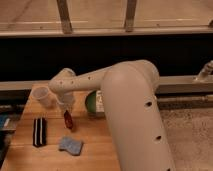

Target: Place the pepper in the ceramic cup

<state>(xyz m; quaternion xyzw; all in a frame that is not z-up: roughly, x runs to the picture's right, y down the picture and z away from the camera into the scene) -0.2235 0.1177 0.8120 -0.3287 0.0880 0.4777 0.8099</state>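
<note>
gripper [66, 109] over table [95, 142], ceramic cup [42, 95], block [39, 131], cloth [70, 145]

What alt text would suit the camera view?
The robot's white arm reaches over a wooden table, its hand holding up the red pepper, the ceramic cup close beside. A green bowl, striped block and blue cloth lie nearby.

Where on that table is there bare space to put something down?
The table is bare between the cloth and the arm, below the bowl, and in front of the block. It is crowded where the gripper holds up the pepper, beside the cup.
</note>
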